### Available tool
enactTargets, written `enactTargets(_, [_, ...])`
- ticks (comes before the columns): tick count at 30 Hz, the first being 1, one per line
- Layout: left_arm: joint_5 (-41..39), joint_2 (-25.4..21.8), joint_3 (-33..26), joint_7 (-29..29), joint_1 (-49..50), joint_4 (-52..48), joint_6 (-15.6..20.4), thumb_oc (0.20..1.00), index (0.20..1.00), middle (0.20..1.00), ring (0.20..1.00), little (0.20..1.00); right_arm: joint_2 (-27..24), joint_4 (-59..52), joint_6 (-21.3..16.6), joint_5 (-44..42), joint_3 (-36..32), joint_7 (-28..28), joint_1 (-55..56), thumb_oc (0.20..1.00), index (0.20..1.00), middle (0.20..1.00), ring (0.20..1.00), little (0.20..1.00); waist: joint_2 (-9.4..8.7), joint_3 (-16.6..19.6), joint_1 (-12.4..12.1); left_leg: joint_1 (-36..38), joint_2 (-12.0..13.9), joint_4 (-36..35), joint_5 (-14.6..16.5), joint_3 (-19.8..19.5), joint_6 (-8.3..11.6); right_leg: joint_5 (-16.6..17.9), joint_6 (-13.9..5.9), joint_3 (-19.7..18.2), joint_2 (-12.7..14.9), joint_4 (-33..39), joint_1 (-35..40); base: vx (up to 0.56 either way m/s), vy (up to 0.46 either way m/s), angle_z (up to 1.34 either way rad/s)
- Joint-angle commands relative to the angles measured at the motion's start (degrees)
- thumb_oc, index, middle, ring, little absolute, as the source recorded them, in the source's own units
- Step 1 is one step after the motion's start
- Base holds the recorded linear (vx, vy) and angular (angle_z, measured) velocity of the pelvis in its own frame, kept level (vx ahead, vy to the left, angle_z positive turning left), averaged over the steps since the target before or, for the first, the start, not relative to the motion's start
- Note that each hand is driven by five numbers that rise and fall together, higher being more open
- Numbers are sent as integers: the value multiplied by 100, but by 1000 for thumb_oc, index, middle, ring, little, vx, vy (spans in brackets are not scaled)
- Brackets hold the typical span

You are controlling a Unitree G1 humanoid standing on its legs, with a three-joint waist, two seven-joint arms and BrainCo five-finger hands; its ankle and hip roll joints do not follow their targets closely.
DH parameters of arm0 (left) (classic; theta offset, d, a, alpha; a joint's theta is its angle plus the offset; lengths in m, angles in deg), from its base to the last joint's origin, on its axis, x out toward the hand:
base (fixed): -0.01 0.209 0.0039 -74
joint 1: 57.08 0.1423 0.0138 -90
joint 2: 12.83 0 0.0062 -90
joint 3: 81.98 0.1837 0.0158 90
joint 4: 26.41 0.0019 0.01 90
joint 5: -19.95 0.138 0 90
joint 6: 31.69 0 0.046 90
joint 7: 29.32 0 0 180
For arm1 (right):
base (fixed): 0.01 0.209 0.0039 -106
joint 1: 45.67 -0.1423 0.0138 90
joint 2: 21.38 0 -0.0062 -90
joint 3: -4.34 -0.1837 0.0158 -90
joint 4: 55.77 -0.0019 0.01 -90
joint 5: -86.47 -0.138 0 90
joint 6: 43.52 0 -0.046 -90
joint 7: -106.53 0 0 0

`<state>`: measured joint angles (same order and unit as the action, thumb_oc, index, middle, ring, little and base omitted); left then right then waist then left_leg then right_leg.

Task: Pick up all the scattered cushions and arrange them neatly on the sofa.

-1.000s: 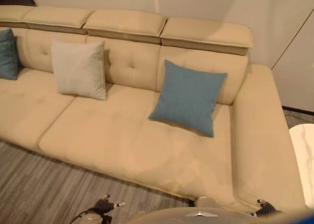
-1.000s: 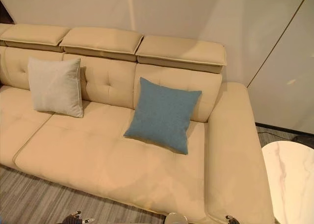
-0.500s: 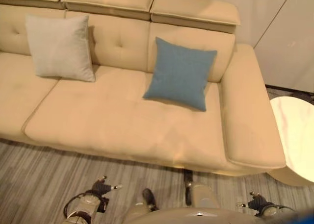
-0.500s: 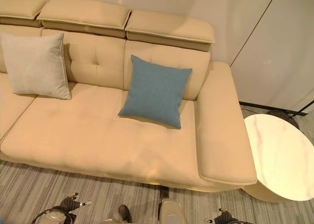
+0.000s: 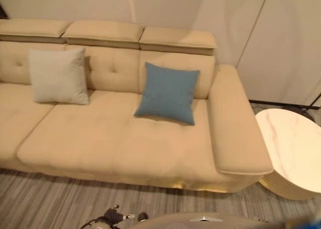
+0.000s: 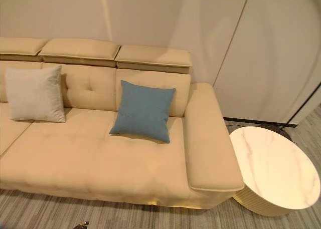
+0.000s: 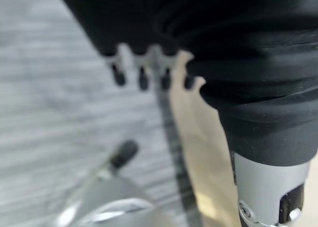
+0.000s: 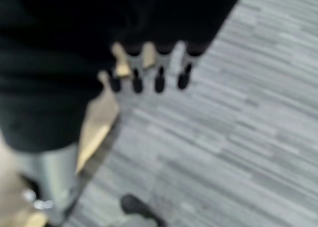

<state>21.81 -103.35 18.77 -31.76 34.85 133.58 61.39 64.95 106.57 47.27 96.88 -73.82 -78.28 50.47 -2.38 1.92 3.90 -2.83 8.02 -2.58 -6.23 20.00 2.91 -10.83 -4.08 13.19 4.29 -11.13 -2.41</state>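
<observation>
The sofa (image 5: 115,139) is showing plain beige, carrying a blue cushion (image 5: 168,92) and an off-white cushion (image 5: 57,82); the round desk (image 6: 273,166) is showing veined white marble; the floor (image 5: 45,201) is showing grey stripes.

Head pair high, wrist pair low.
Looking down from standing height onto sofa (image 5: 120,139) and round table (image 6: 273,169), both shared, framing slightly offset. Peering close along each hand, left hand (image 7: 149,68) and right hand (image 8: 149,70), striped floor (image 8: 238,137) just past fingertips.
</observation>
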Motion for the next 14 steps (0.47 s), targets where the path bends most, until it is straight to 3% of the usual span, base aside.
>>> enactTargets(1, [237,-302,-234,-26,-255,23,52,1000,1000,1000,1000,1000,116,167,-25,-34,30,-102,-451,1000,1000,1000,1000,1000,-379,-417,76,439,-348,33,688,-61,134,1137,-528,-53,232,1272,434,-47,-24,8])
enactTargets(3, [219,-290,-196,-47,-282,9,45,1000,1000,1000,1000,1000,92,191,-22,-37,69,-119,-496,1000,1000,1000,1000,1000,-413,-512,53,272,-312,507,767,-240,150,1126,-469,-133,257,1214,408,-81,0,9])
enactTargets(4, [135,-260,-158,-69,-341,-18,67,1000,1000,1000,1000,1000,61,167,-39,-73,114,-128,-557,1000,1000,1000,1000,1000,-451,-606,-10,150,-336,706,880,-682,184,1140,-438,-285,268,1167,373,-78,16,1])
enactTargets(6, [87,-237,-155,-87,-359,-18,79,1000,1000,1000,1000,1000,58,170,-52,-78,113,-133,-566,1000,1000,1000,1000,1000,-455,-589,-8,95,-355,703,876,-848,191,1149,-434,-318,283,1152,329,-31,42,-15])
enactTargets(9, [181,-245,-140,-110,-369,92,44,1000,1000,1000,1000,1000,81,253,1,-32,63,-126,-510,1000,1000,1000,1000,1000,-327,-441,108,389,-359,4,700,-626,154,1177,-478,-286,286,1151,245,29,125,2])
enactTargets(14, [191,-294,-232,-128,-327,85,40,1000,1000,1000,1000,1000,108,281,11,2,91,-128,-479,1000,1000,1000,1000,1000,-264,-365,113,595,-396,-242,681,-494,154,1249,-536,-298,296,1224,260,34,66,-8])
